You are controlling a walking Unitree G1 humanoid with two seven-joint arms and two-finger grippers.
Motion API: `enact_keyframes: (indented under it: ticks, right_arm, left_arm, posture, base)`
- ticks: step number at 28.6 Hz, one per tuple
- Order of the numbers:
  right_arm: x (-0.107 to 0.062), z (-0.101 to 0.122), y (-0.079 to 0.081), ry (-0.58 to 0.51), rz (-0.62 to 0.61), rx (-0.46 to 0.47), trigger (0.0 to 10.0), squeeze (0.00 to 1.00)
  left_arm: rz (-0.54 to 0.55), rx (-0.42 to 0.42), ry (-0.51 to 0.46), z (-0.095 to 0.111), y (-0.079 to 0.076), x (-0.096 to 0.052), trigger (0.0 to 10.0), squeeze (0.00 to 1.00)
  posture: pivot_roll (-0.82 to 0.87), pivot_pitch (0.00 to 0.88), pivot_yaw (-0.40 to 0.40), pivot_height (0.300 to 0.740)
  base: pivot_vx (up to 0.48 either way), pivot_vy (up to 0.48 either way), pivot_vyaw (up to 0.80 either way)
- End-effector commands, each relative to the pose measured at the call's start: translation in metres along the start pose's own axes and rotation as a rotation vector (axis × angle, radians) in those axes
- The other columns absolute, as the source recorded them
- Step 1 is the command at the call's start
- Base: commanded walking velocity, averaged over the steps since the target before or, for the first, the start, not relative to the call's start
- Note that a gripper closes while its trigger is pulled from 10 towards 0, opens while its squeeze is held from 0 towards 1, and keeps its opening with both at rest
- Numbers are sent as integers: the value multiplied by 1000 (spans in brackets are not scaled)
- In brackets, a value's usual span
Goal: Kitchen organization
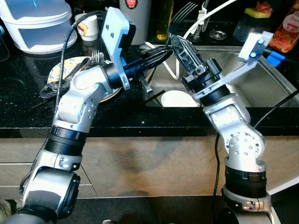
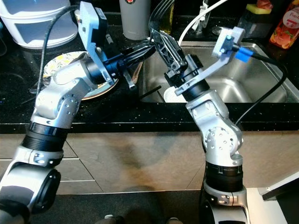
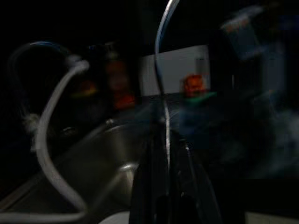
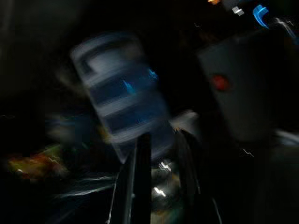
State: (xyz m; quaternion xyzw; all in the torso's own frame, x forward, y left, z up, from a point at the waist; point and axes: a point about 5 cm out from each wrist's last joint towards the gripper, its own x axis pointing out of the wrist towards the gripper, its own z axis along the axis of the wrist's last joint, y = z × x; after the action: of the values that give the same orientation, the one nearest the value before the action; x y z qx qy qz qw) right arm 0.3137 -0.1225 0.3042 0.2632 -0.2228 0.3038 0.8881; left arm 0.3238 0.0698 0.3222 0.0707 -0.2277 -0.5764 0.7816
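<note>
Item 1: fork [image 1: 183,13], metal, tines up, held above the left rim of the sink [image 1: 254,86], in front of a grey canister [image 1: 135,14] and a yellow oil bottle [image 1: 164,18]. Item 2: my right pincer [image 1: 176,42], raised over the sink's left end, open beside the fork, fingers pointing up and back. Item 3: my left pincer [image 1: 161,55], reaching across from the counter [image 1: 28,112] side, tips just beside the right pincer and closed on the fork handle; a thin metal strip ran up between its fingers in the left wrist view. Item 4: patterned plate [image 1: 63,70] on the black counter, left of the sink, behind my left arm, w/ more cutlery [image 1: 96,57] lying across it. Item 5: white dish [image 1: 177,99] in the sink bottom, near the front wall, below both pincers. Item 6: clear plastic box w/ lid [image 1: 37,23], back left on the counter; small white cup [image 1: 87,26] just beside it. Item 7: white hose [image 1: 205,16] curving up behind the sink. Item 8: yellow sponge [image 1: 259,12] and red bottle [image 1: 286,30], back right, behind the sink. Right wrist view blurred; details unreadable.
</note>
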Motion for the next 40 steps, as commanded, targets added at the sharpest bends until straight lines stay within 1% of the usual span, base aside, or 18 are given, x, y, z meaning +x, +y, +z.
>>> enact_keyframes:
  ticks: [1,4,7,9,10,11,12,14,15,16,17,20,24,28,29,34,36,40]
  right_arm:
    - [0,-5,-2,25,-25,-20,10000,0]
    - [0,-5,1,21,12,-13,10000,0]
    - [-4,-4,15,24,140,16,10000,0]
    - [-4,-4,15,24,140,16,10000,0]
    - [-6,-4,18,21,173,20,10000,0]
    - [-8,-1,20,7,180,8,10000,0]
    - [-8,-1,20,7,180,8,10000,0]
    - [-8,2,17,-14,152,1,10000,0]
    - [-9,5,15,-29,143,3,10000,1000]
    - [-9,5,15,-29,143,3,10000,1000]
    - [-10,9,15,-48,140,12,10000,1000]
    - [-13,14,19,-71,190,44,10000,1000]
    - [-15,16,25,-85,242,71,10000,1000]
    - [-17,17,30,-86,284,91,10000,1000]
    - [-15,14,31,-69,287,84,10000,0]
    - [-12,10,33,-37,292,62,10000,0]
    - [-11,4,34,0,295,27,10000,0]
    - [-9,0,32,27,278,-15,10000,0]
  left_arm:
    - [-56,30,-17,5,-8,7,10000,0]
    - [-62,18,-8,2,-8,6,10000,0]
    - [-45,11,-11,2,-5,6,10000,0]
    - [-45,11,-11,2,-5,6,10000,0]
    - [-35,11,-15,2,-3,6,10000,0]
    - [12,8,-42,9,4,4,10000,0]
    - [12,8,-42,9,4,4,10000,0]
    - [53,7,-69,16,12,-2,10000,0]
    - [72,2,-81,20,15,-7,10000,0]
    - [72,2,-81,20,15,-7,10000,0]
    - [91,-14,-95,23,18,-14,10000,0]
    - [93,-37,-75,17,16,-22,10000,0]
    - [86,-46,-53,12,12,-24,10000,0]
    - [69,-61,-46,8,8,-21,10000,0]
    - [54,-63,-42,6,5,-18,10000,0]
    - [38,-66,-45,4,1,-13,10000,0]
    - [25,-73,-53,4,-2,-9,10000,0]
    - [-3,-90,-44,0,-7,-5,10000,0]
  posture:
    - [46,73,7,740]
    - [46,73,7,740]
    - [45,79,9,740]
    - [45,79,9,740]
    - [45,79,9,740]
    - [41,85,9,740]
    - [41,85,9,740]
    - [38,87,10,740]
    - [36,88,11,740]
    - [36,88,11,740]
    - [35,87,10,740]
    - [35,88,7,740]
    - [36,86,1,740]
    - [38,82,-3,740]
    - [34,77,-7,740]
    - [33,73,-15,740]
    - [31,64,-18,740]
    - [30,60,-16,740]
  base:
    - [0,0,0]
    - [0,0,0]
    - [0,0,0]
    - [0,0,0]
    - [0,0,0]
    - [0,0,0]
    - [0,0,0]
    - [0,0,0]
    - [0,0,0]
    - [0,0,0]
    - [0,0,0]
    - [0,0,0]
    - [0,0,0]
    - [0,0,0]
    - [0,0,0]
    - [0,0,0]
    - [0,0,0]
    - [0,0,0]
